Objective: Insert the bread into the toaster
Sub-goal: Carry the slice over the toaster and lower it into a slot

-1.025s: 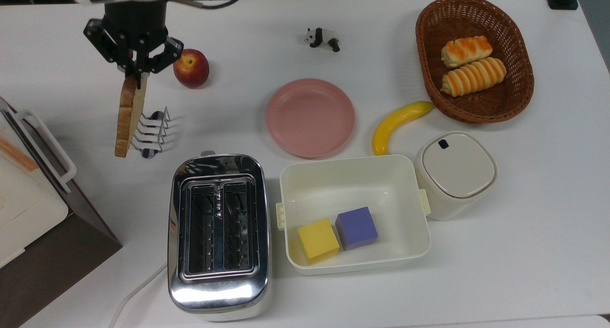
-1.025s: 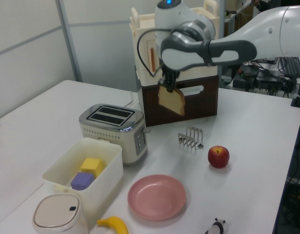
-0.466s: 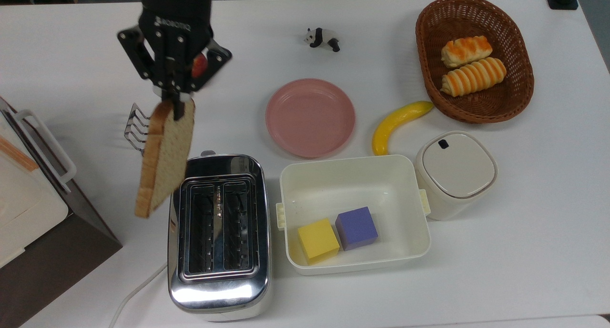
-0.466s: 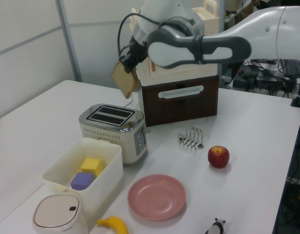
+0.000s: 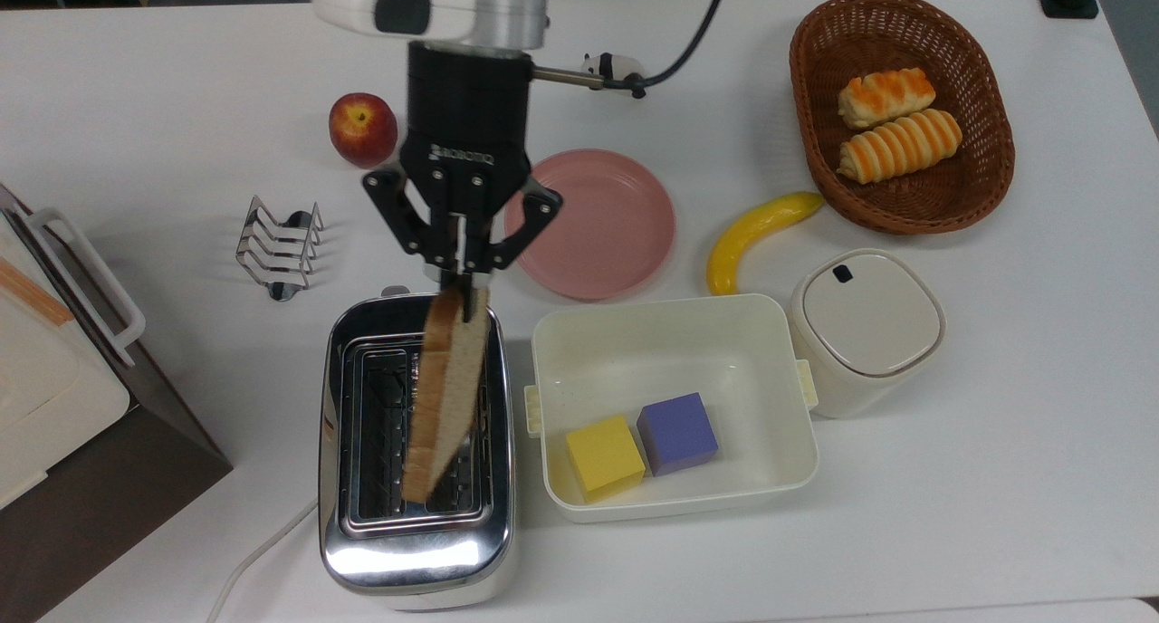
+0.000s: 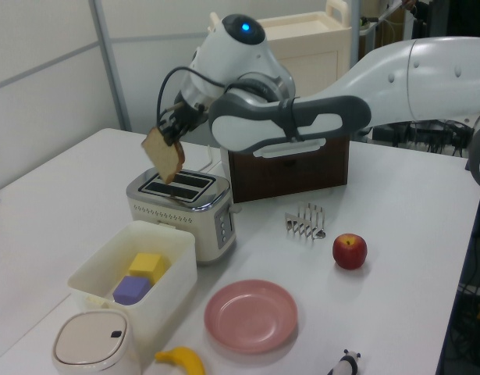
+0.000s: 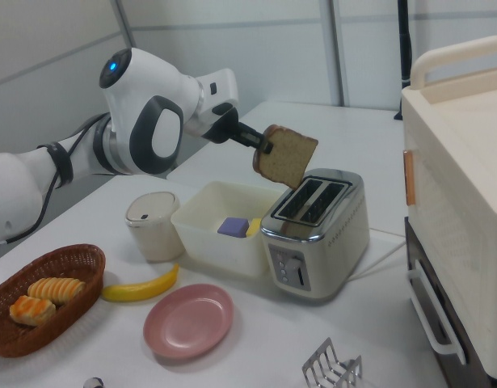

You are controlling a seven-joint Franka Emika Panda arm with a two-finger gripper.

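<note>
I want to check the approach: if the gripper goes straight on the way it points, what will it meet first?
Most likely the toaster. The gripper points down, holding the bread above the slots, so the slice's lower edge would arrive first; which slot is unclear.

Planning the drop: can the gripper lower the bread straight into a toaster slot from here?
Probably yes. The gripper holds the bread above the toaster, whose slots look empty, though the slice hangs tilted.
</note>
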